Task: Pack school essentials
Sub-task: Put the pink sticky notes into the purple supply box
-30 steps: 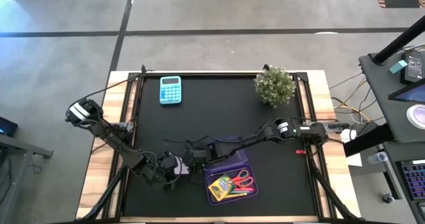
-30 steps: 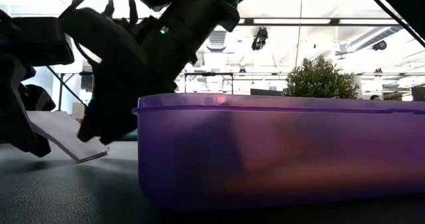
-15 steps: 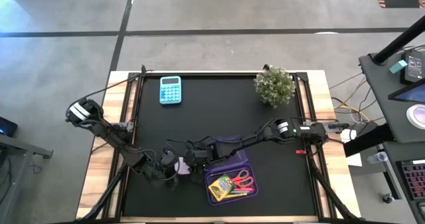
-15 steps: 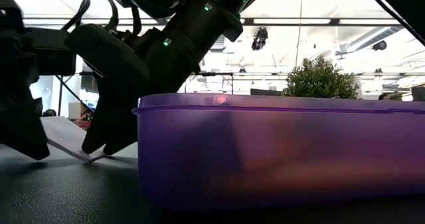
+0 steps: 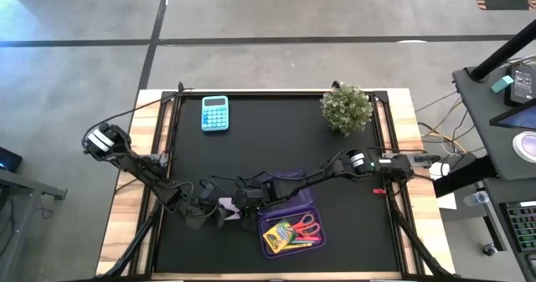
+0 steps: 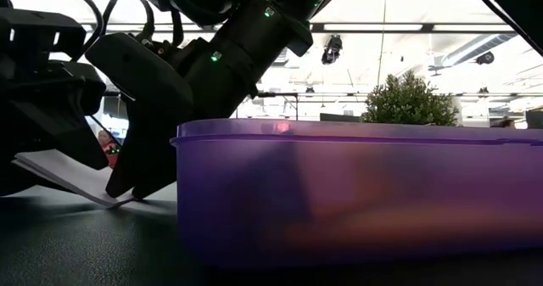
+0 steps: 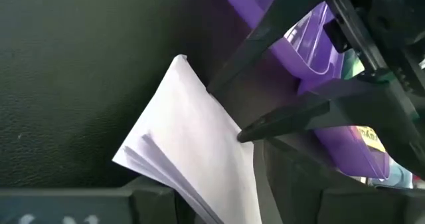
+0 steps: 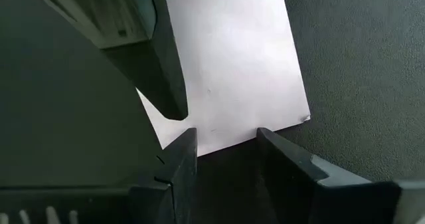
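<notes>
High view: the left gripper (image 5: 203,212) and right gripper (image 5: 238,205) meet low and left of centre in the frame, over the black table (image 5: 276,140).
Note pad: the lilac note pad (image 5: 226,205) lies between the two grippers, just left of the purple case (image 5: 293,200) and outside it.
Left gripper: open around the pad's outer edge. In the right wrist view one of its fingers (image 8: 163,78) lies across the pad's top face, and in the left wrist view the sheets run in between its own fingers.
Right gripper: its fingers (image 8: 178,161) stand apart with a clear gap, holding nothing. The pad's near edge crosses that gap right at the fingertips (whether they touch the paper cannot be told).
Low view: at the left of the frame the pad is tilted. The end in the left gripper is raised, and the other end is down on the table under the right gripper's tips, beside the case wall.
Case contents: a yellow crayon box (image 5: 277,234), red-handled scissors (image 5: 307,225) and coloured pens (image 5: 304,243), in the lower centre of the high view.
Elsewhere: a blue calculator (image 5: 215,113) at upper left of the table and a small plant (image 5: 347,108) at upper right, both well apart from the grippers.
</notes>
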### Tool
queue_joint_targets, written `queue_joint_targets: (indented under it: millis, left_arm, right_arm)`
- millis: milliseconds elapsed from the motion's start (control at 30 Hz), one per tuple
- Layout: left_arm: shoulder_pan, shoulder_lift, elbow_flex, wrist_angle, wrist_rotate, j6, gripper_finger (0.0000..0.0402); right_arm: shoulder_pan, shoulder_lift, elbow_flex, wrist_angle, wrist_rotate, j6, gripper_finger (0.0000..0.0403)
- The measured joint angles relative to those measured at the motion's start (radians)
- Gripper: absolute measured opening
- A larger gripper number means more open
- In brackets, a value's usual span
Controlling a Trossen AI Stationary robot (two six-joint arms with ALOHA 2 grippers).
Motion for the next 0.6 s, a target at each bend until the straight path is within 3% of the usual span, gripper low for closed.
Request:
queue_joint_targets:
  millis: [167,400,600]
  left_arm:
    - [0.000,0.000,0.000,0.005,-0.001,-0.011,0.0122]
    - [0.000,-0.001,0.000,0.023,0.005,-0.021,0.0014]
    - [0.000,-0.001,0.000,0.041,0.028,-0.021,0.0003]
  right_arm:
    - [0.000,0.000,0.002,-0.001,0.000,-0.002,0.0141]
    - [0.000,0.000,0.004,-0.002,-0.001,-0.002,0.0128]
    - [0.001,-0.014,0.004,-0.042,-0.004,0.000,0.0128]
